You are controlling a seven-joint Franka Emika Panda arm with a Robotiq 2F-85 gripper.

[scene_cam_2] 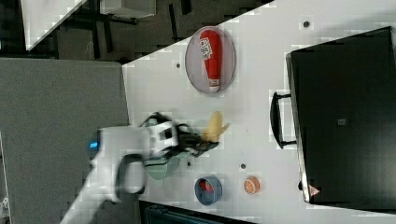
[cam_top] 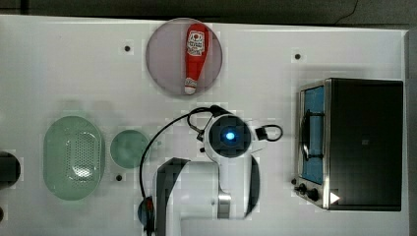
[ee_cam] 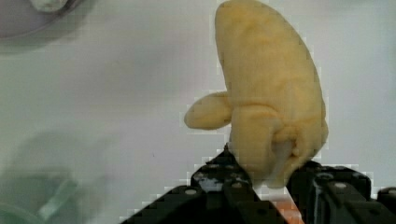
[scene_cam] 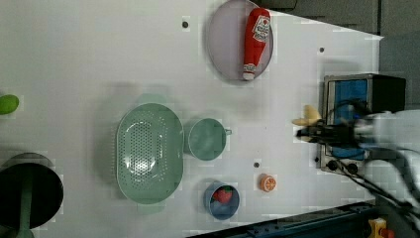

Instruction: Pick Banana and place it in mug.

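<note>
Now your tool was clamped on the banana, held above the table, well apart from the mug.

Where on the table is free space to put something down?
Bare table lies at the left view's upper left, beyond the basket and left of the plate. It is crowded around the mug, blue bowl and orange slice.

white rounded arm casing with dark grey joint bands; round black cap glowing blue; black cables looped alongside; black hand with small screws, white and orange patch between the fingers.
</note>
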